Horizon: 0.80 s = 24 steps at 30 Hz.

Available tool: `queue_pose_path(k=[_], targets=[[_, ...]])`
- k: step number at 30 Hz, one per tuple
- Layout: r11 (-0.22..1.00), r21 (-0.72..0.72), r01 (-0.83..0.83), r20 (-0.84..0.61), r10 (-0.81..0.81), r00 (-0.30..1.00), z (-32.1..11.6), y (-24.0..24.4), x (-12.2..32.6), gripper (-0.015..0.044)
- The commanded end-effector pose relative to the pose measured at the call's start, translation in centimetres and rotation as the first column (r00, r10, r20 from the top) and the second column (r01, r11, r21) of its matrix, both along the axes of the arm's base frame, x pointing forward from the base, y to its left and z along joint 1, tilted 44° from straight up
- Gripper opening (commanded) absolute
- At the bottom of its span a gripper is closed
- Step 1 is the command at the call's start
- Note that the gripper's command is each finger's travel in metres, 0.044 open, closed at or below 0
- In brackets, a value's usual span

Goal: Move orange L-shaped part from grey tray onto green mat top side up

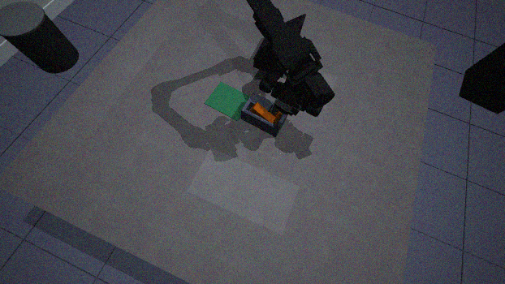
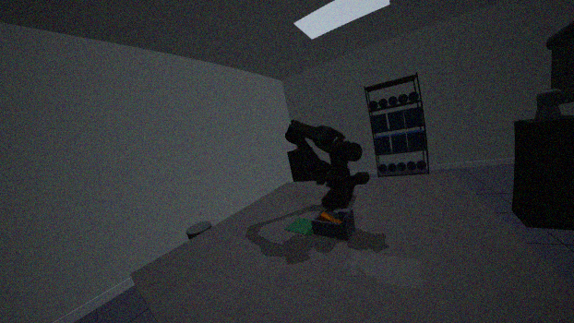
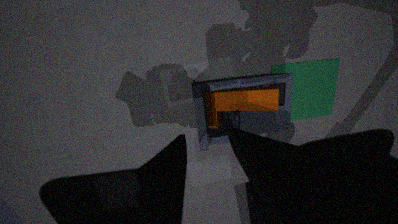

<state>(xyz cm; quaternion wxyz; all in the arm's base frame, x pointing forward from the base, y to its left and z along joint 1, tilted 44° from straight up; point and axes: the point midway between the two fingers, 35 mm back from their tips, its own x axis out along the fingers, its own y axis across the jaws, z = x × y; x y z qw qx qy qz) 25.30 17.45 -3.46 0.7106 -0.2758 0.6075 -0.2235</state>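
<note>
Has the jaws partly open, gripping nothing, near the L-shaped end of the orange part (image 1: 265,114) (image 2: 330,218) (image 3: 245,100). Shows its other end tipped up from the grey tray (image 1: 260,122) (image 2: 329,230) (image 3: 200,112), toward the green mat (image 1: 226,101) (image 2: 300,226) (image 3: 315,90).

The dark arm (image 1: 284,45) (image 2: 339,157) reaches in from the top view's upper edge, bent; its tool (image 3: 207,136) points down, fingers parted, at the wrist view's bottom.

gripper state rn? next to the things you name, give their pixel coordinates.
Gripper (image 3: 207,136): partly open, nothing between the fingers; the orange L-shaped part (image 1: 265,113) (image 2: 330,218) (image 3: 245,100) is in the grey tray (image 1: 260,123) (image 2: 329,229) (image 3: 200,117).
</note>
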Motion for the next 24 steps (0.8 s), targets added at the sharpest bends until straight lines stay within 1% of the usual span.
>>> queue_pose_path(k=[1,5,12,24], targets=[[1.0,0.002,-0.002,0.001,0.002,1.0,0.0,0.0,0.1,0.018],[1.0,0.0,0.001,-0.001,-0.001,1.0,-0.2,-0.2,0.1,0.018],[1.0,-0.014,0.015,-0.012,-0.015,1.0,-5.3,-5.2,0.9,0.018],[1.0,-0.015,0.015,-0.013,-0.015,1.0,-6.1,-6.0,1.0,0.018]])
